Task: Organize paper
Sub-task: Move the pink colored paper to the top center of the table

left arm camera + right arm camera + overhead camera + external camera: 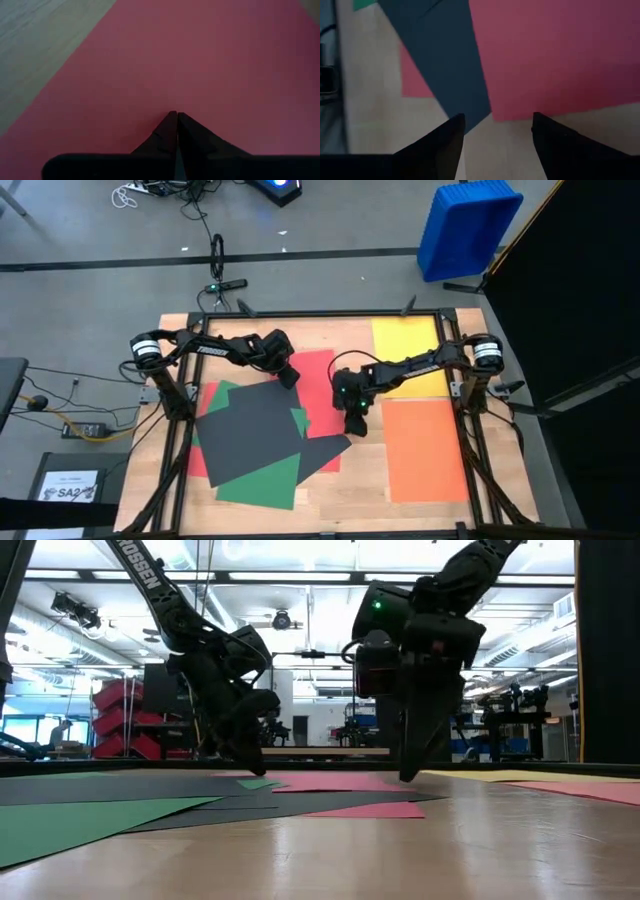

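From above, the paper is seen in two groups on the wooden table (340, 490): a yellow sheet (405, 355) at the far right corner with an orange sheet (425, 448) just nearer, both lying square, and an overlapped fan of red sheet (315, 385), dark grey sheet (252, 428) and green sheet (262, 480) in the middle and left. The left gripper (289, 376) is reached in over the far part of the red sheet, elbow folded back to the left edge; the right gripper (357, 423) is pointed down at the pile's right-hand corner.

At table height, both grippers are seen tipped steeply down, tips at or just above the paper.

Past the left wrist, fingers (167, 132) are pressed shut, nothing between them, resting on or just over red paper.

Past the right wrist, the fingers (451, 131) are held wide apart and empty, straddling the spot where the dark grey corner and the red edge meet bare wood.

The risk: with thin sheets lying flat and overlapped, a pinch here could catch two at once, or a corner could be creased or the fan dragged further askew.
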Controlling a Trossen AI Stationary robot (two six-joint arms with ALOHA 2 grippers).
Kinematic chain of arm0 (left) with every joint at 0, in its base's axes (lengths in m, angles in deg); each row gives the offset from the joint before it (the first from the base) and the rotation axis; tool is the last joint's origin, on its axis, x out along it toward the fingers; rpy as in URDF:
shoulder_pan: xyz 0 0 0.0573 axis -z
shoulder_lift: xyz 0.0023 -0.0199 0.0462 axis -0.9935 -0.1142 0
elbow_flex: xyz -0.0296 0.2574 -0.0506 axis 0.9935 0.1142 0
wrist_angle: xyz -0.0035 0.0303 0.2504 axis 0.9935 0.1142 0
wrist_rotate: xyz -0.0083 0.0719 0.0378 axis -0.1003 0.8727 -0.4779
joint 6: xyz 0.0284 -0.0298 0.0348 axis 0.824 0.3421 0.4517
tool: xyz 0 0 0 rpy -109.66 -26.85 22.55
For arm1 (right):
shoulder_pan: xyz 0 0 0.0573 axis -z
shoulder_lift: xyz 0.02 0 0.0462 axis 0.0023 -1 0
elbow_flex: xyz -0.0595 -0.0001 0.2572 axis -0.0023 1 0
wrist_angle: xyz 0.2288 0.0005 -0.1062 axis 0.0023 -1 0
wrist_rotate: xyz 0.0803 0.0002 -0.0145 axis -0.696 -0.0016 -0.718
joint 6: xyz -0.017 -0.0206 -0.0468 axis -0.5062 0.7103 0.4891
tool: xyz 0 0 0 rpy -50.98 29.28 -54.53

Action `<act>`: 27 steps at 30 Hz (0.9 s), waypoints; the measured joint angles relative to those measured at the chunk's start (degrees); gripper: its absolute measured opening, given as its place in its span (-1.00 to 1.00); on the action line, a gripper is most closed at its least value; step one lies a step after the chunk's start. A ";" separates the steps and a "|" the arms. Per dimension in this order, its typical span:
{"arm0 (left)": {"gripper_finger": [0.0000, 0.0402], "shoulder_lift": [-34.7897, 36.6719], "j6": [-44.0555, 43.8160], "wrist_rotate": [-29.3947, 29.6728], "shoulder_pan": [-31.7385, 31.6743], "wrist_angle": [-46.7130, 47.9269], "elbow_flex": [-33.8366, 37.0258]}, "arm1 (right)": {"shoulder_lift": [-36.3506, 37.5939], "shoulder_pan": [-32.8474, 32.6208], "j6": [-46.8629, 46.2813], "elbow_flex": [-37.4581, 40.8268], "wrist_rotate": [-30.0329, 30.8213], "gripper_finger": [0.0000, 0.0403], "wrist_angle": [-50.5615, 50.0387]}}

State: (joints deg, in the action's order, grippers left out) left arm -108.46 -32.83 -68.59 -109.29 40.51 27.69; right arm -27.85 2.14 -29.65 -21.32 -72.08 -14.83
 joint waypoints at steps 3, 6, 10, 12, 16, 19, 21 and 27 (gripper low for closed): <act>-1.00 0.00 0.02 -0.02 -0.01 0.06 0.02 | 0.67 -2.54 2.33 -0.01 7.44 0.00 -0.36; -1.00 0.00 0.06 -0.02 -0.02 0.04 0.04 | 1.48 -6.69 7.57 -0.01 20.77 -0.04 -0.74; -1.00 0.00 0.11 -0.14 -0.02 0.04 0.04 | 1.77 -11.91 12.17 -0.01 35.19 -0.09 -1.15; -1.00 0.00 -0.02 -0.15 -0.02 0.04 0.04 | 1.79 -13.42 12.48 -0.01 38.47 -0.11 -2.80; -1.00 0.00 -0.04 -0.23 -0.02 -0.02 0.04 | 1.79 -14.07 13.24 0.23 39.61 -0.14 -6.34; -1.00 0.00 -0.07 -0.40 -0.04 -0.10 0.06 | 1.99 -14.36 15.64 1.60 39.64 -0.14 -4.68; -1.00 0.00 -0.56 -0.60 -0.04 -0.18 0.08 | 2.24 -14.68 17.91 3.48 39.95 -0.13 -1.47; -1.00 -0.02 -1.32 -0.87 -0.07 -0.45 0.11 | 2.23 -16.26 27.19 8.02 43.49 -0.08 8.09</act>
State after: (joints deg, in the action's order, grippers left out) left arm -108.48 -34.15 -69.46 -109.35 40.06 27.79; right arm -25.62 -14.12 -2.46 -13.29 -28.59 -6.74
